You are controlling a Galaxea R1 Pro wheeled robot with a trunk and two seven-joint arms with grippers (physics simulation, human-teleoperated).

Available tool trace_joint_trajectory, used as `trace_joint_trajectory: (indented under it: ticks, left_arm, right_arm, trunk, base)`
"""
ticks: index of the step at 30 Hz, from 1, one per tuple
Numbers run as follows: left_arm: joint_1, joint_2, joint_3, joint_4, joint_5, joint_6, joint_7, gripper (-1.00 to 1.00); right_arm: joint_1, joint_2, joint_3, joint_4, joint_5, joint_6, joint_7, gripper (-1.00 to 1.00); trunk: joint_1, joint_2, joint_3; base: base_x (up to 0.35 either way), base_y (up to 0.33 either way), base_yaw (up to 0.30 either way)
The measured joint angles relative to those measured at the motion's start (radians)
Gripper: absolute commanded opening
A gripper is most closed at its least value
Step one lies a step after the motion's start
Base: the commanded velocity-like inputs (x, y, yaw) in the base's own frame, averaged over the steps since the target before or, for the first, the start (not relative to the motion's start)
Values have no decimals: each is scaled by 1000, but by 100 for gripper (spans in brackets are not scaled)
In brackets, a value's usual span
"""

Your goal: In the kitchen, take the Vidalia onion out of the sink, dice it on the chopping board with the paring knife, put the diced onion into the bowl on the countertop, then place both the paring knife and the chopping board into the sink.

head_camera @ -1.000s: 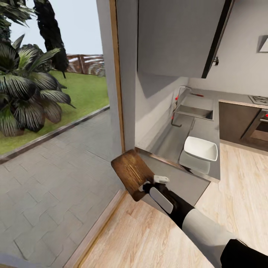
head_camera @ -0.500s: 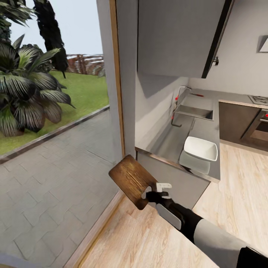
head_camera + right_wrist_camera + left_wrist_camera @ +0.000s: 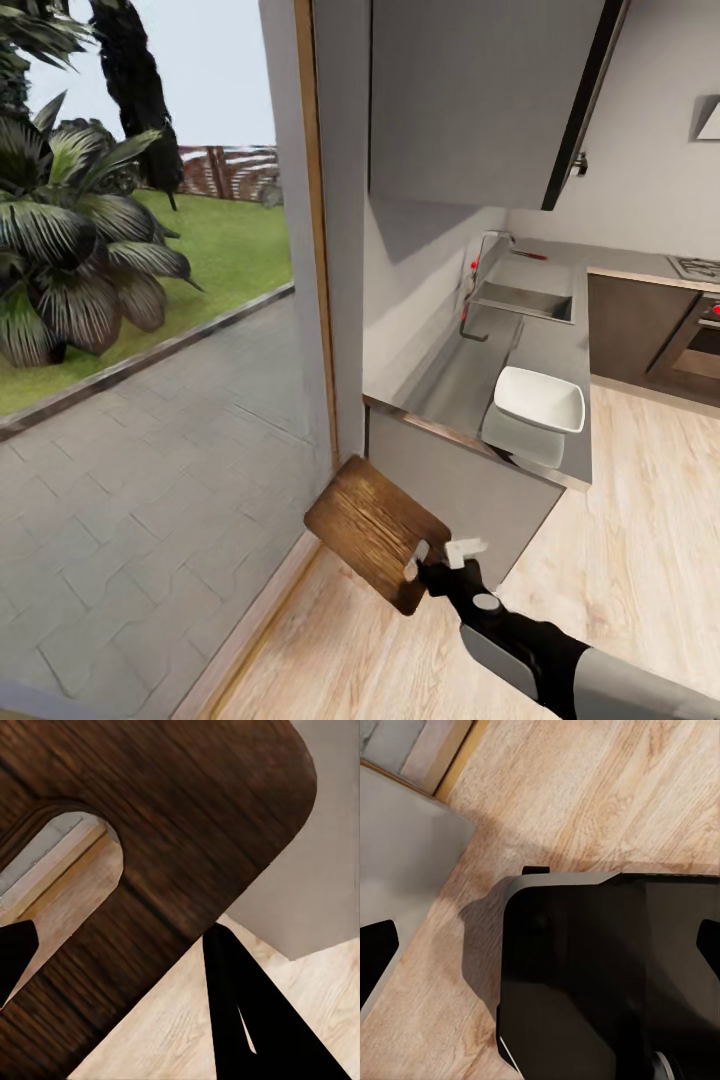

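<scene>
My right gripper (image 3: 438,562) is shut on the handle end of the dark-brown chopping board (image 3: 375,532), which hangs tilted over the wooden floor, just before the countertop's (image 3: 470,375) near end. The right wrist view shows the board (image 3: 180,825) and its handle slot (image 3: 64,870) up close between the dark fingers (image 3: 244,1020). The white bowl (image 3: 540,398) sits on the countertop near its front edge. Farther back are the sink (image 3: 525,298) and faucet (image 3: 490,243). A slim red-handled thing, seemingly the paring knife (image 3: 529,255), lies behind the sink. The onion is out of view. My left gripper (image 3: 540,945) is open above my dark base.
A glass wall and wooden door frame (image 3: 318,250) stand left of the counter, with a paved terrace outside. A grey wall cabinet (image 3: 470,95) hangs over the counter. An oven (image 3: 700,350) and hob are at the far right. Wooden floor (image 3: 640,500) lies open to the right.
My right arm has drawn back and down with the board, which now hangs lower and slightly right, below the counter's end. The rest of the scene stays put.
</scene>
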Motion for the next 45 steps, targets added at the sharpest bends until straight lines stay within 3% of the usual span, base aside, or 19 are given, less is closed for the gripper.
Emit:
trace_joint_trajectory:
  ticks: [2,7,29,45]
  left_arm:
    - [0,0,0,0,0,0,0,100]
    - [0,-1,0,0,0,0,0,100]
    - [0,-1,-1,2,0,0,0,100]
    - [0,-1,-1,2,0,0,0,100]
  right_arm:
    - [16,-12,1,51,-3,-56,43,-100]
    - [34,-13,9,118,-3,-77,103,-100]
    - [48,-6,10,145,3,-79,136,-100]
    - [47,-6,10,145,6,-77,140,-100]
  trunk:
    - [0,0,0]
    - [0,0,0]
    - [0,0,0]
    - [0,0,0]
  base:
    - [0,0,0]
    - [0,-54,0]
    - [-27,-301,2]
    - [-117,-320,230]
